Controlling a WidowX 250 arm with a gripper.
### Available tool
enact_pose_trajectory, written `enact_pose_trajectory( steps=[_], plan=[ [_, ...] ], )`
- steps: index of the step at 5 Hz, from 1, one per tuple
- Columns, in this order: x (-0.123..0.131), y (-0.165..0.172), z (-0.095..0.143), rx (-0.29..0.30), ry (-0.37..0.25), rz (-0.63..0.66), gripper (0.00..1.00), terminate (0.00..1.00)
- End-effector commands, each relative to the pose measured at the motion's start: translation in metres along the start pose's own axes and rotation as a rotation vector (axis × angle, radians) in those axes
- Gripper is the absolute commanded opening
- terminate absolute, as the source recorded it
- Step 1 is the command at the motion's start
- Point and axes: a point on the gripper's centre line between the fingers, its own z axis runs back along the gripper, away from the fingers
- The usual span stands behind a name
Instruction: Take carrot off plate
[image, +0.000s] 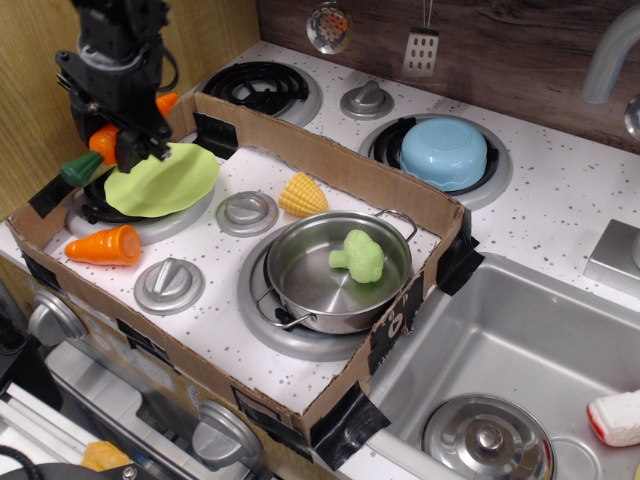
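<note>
The long orange carrot (103, 143) with its dark green stem end (80, 169) is held crosswise in my gripper (125, 145), raised above the left burner; its tip shows behind the gripper. The gripper is shut on the carrot. The lime plate (165, 180) lies just below and to the right of the gripper. It looks tilted, with its upper edge raised against the fingers. I cannot tell whether the carrot still touches the plate.
A stubby orange carrot (105, 245) lies front left. Corn (302, 193), a steel pot (300, 285) holding broccoli (358, 255), and stove knobs sit inside the cardboard frame (330, 160). A blue bowl (443, 152) is on the back burner. The sink (520, 350) is at right.
</note>
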Motion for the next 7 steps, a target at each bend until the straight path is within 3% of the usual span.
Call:
enact_pose_trajectory(
  steps=[1, 3, 7],
  plan=[
    [-0.017, -0.023, 0.043, -0.095, 0.135, 0.292, 0.00, 0.00],
    [-0.032, -0.073, 0.033, -0.271, 0.186, 0.416, 0.00, 0.00],
    [-0.025, -0.099, -0.004, -0.431, 0.128, 0.381, 0.00, 0.00]
  ],
)
